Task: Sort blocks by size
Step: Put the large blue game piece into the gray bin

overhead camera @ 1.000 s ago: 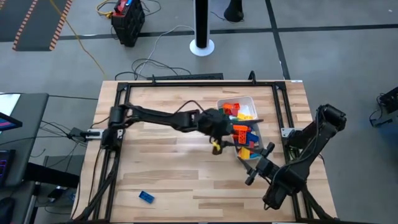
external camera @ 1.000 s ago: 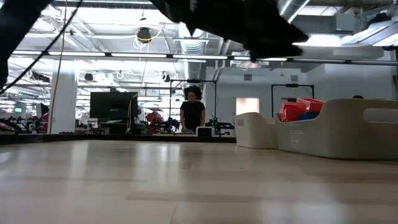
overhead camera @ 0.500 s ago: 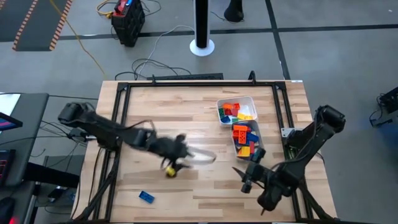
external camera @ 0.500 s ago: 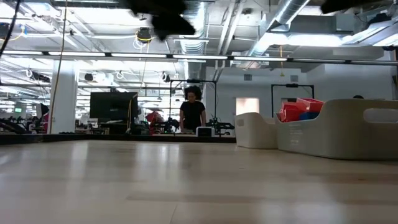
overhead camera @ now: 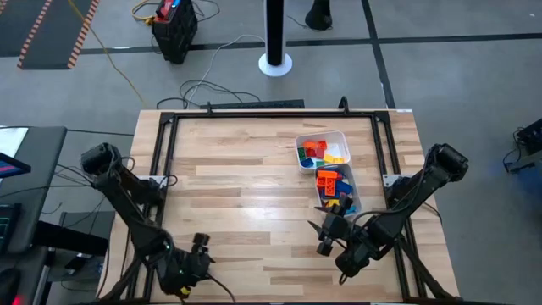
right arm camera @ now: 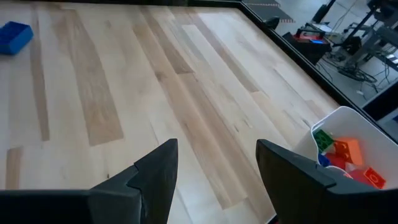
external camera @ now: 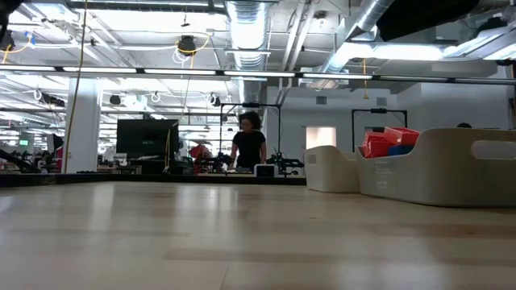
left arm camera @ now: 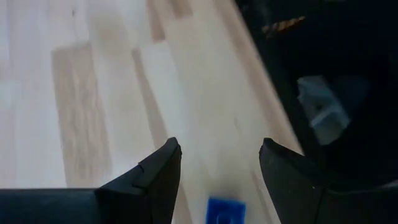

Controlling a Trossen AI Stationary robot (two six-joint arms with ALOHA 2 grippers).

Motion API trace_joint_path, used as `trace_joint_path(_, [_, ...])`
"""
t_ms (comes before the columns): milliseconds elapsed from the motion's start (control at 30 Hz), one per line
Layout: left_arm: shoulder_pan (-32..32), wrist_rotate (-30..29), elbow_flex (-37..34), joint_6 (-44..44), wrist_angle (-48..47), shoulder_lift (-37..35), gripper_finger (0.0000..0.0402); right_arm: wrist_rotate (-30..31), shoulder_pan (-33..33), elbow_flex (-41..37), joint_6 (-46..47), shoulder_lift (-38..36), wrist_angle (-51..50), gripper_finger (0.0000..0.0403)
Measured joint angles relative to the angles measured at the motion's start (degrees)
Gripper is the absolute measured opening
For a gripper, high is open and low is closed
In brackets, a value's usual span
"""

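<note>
Hovering at the lower left of the high view, the left pincer (overhead camera: pixel 200 243) stands open over the lone blue block (left arm camera: pixel 225 210), and should drop squarely before closing, while at the right the two tubs (overhead camera: pixel 340 135) hold the other blocks (overhead camera: pixel 332 183) beside the open, waiting right pincer (overhead camera: pixel 323 239).

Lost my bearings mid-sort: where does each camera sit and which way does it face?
High: overhead, straight down on table; left arm, right arm show.
Low: tabletop level, facing the room; tubs right, arm at top.
Left wrist: past open left pincer to blue block.
Right wrist: past open right pincer, across table.
Shared: both wrist views see the blue block.
</note>
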Motion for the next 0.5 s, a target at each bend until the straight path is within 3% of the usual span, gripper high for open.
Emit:
trace_joint_path(200, [-3.9, -2.8, 1.4, -8.2, -6.9, 5.4, 0.0206, 0.0, 0.0, 0.0, -1.5, 0.0, 1.7, 0.0255])
trace_joint_path(500, [-4.4, 2.7, 7.8, -8.4, -15.9, 12.7, 0.0206, 0.0, 0.0, 0.0, -3.4, 0.0, 3.2, 0.0255])
